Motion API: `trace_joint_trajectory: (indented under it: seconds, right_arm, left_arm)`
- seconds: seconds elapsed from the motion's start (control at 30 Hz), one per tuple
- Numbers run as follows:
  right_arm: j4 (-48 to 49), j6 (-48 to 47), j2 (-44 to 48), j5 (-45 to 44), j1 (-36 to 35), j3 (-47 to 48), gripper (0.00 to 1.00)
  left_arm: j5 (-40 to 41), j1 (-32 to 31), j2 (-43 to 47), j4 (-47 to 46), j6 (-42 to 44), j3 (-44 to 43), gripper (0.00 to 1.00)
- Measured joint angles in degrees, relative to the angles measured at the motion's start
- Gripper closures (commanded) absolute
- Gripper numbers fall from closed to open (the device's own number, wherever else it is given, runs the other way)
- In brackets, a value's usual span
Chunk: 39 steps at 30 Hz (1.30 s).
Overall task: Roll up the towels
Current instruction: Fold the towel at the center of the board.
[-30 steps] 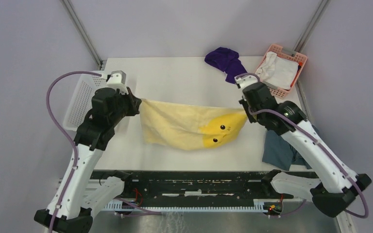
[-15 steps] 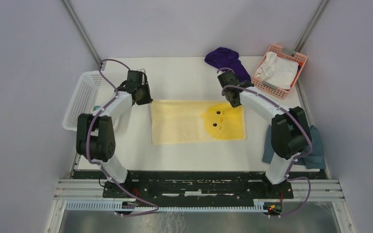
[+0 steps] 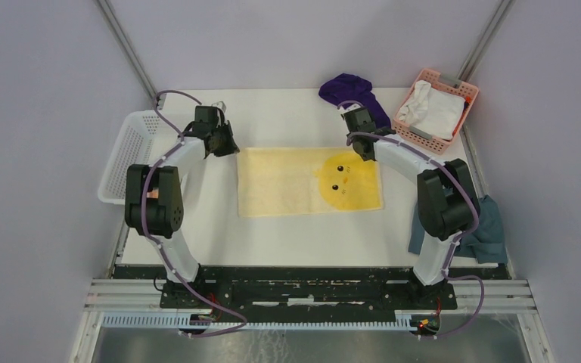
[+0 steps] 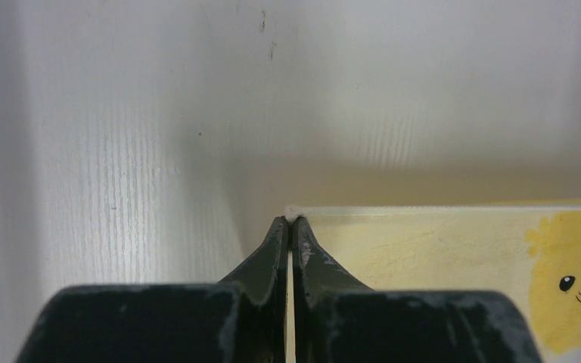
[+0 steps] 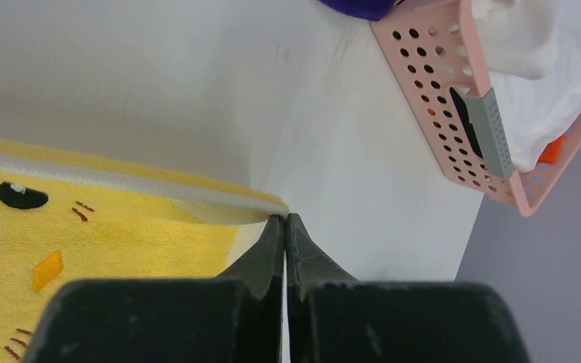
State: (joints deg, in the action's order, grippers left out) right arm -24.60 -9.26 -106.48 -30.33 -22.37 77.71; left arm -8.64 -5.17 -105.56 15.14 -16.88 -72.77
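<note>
Yellow chick towel (image 3: 295, 181) spread flat, pinched at both far corners.
Left pincer (image 4: 290, 223) and right pincer (image 5: 285, 219) clamped narrow on one corner each. Beyond right pincer: pink basket (image 3: 454, 82) holding white cloth (image 3: 435, 110), with an orange scrap plain only from the wrist; purple towel (image 3: 352, 94) cut off there. Outboard of left pincer: white basket (image 3: 125, 155), contents hard to make out.

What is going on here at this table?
Two robot arms are handling a yellow towel with a chick face. It lies spread flat on the table. The left claw pinches its far left corner, the right claw its far right corner. No rolling has begun yet. A purple towel lies behind.
</note>
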Motion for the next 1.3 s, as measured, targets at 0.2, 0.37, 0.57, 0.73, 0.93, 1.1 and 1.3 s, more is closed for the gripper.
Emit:
trace_joint_trajectory:
  seconds: [0.2,0.37,0.57,0.73,0.93,1.1,1.3]
  right_arm:
    - [-0.3,3.2,4.0,-0.7,-0.1,-4.7,1.00]
    - [-1.8,7.5,8.6,-2.0,-0.4,-8.3,1.00]
    - [-6.4,12.5,12.9,-4.4,-3.3,-10.7,1.00]
    - [-11.0,17.3,15.5,-5.7,-6.7,-14.7,1.00]
    - [-16.0,24.7,16.0,-5.6,-7.0,-18.1,1.00]
    - [-18.6,28.8,15.8,-5.9,-7.2,-18.1,1.00]
    - [-19.9,31.4,14.8,-5.7,-7.2,-18.1,1.00]
  left_arm:
    - [-1.8,0.0,5.9,-0.1,-0.2,4.6,0.97]
    - [-3.9,-0.1,11.4,-0.1,-1.6,8.9,0.97]
    - [-4.4,-0.2,18.3,0.2,-3.3,15.6,0.97]
    - [-3.9,-0.2,23.4,1.0,-4.8,22.3,0.97]
    - [-4.5,-0.7,25.2,2.1,-7.7,27.1,0.97]
    - [-5.0,-0.8,27.6,3.2,-9.0,28.7,0.97]
    - [-5.5,-0.9,29.1,3.7,-9.2,29.6,0.97]
